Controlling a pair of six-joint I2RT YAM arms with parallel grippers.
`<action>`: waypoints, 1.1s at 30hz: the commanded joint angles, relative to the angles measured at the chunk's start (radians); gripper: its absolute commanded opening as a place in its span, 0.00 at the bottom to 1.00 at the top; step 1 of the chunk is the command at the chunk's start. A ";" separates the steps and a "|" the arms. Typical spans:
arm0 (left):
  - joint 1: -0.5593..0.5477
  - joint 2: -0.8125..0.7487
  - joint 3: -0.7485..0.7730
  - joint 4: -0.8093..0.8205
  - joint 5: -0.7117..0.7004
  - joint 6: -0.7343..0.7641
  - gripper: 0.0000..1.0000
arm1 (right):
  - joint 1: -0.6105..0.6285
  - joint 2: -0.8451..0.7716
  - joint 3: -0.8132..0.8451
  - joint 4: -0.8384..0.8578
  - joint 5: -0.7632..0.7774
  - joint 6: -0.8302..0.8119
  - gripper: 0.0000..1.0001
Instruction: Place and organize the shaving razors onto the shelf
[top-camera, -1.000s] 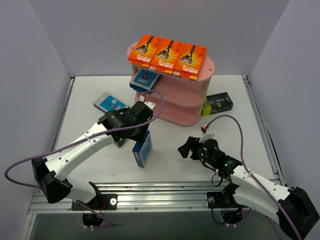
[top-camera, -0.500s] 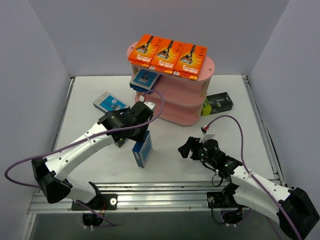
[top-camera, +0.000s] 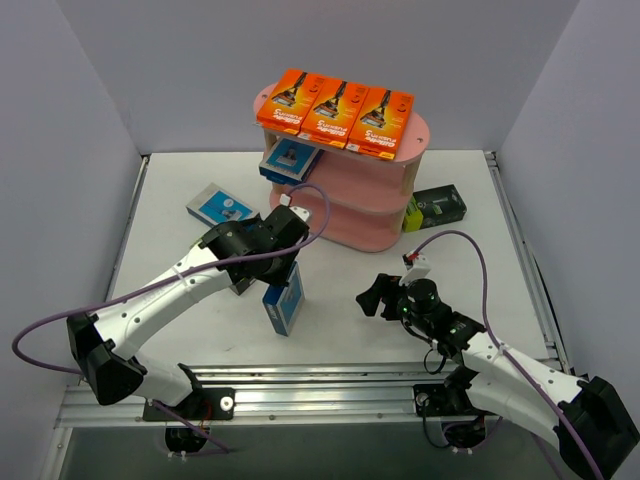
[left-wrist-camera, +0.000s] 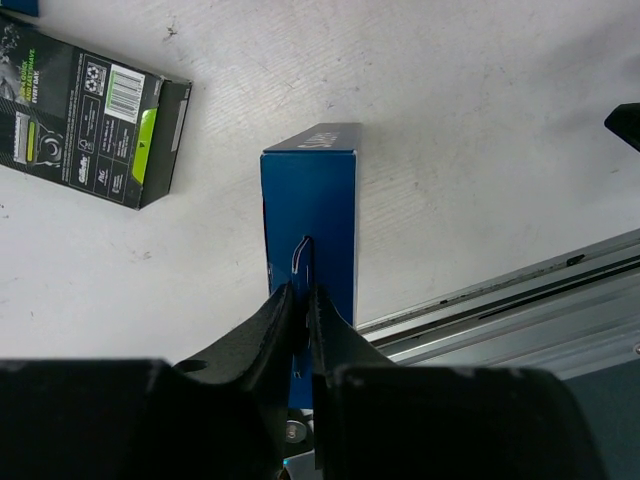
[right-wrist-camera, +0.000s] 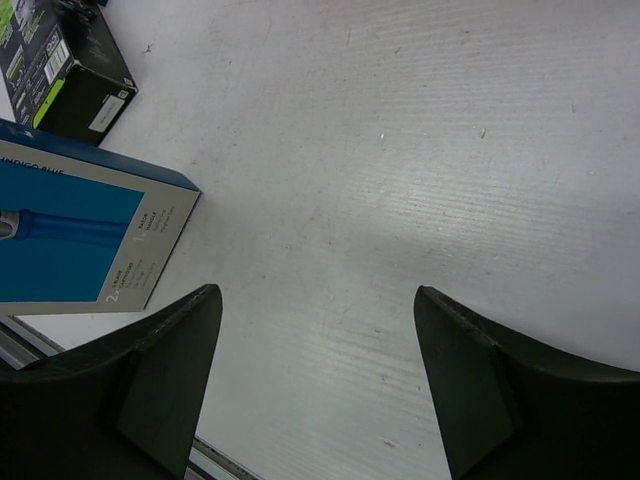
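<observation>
The left wrist view shows the left gripper (left-wrist-camera: 300, 298), jaws almost together about the hang tab of the blue pack (left-wrist-camera: 318, 200) (pinching or not, I cannot tell). This pack, deep blue on its narrow side, stands upright on the table (left-wrist-camera: 480, 120) in front of the pink shelf (top-camera: 350, 215). The right gripper (right-wrist-camera: 315, 292) is spread wide, holding nothing.

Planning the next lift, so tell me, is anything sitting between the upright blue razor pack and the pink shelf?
Nothing visible on the table lies between the upright blue pack and the shelf. Only the left arm's wrist hangs above that stretch, and another blue pack occupies the middle tier's left end.
</observation>
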 joint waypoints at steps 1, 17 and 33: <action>-0.017 0.023 0.024 -0.061 -0.017 0.010 0.18 | -0.007 -0.020 -0.005 0.004 0.012 -0.001 0.73; -0.039 -0.058 0.036 0.001 -0.087 -0.061 0.02 | -0.010 -0.032 -0.002 -0.010 0.000 -0.001 0.74; -0.106 -0.164 -0.053 0.261 -0.133 -0.024 0.02 | -0.011 -0.070 0.047 -0.118 -0.023 -0.020 0.74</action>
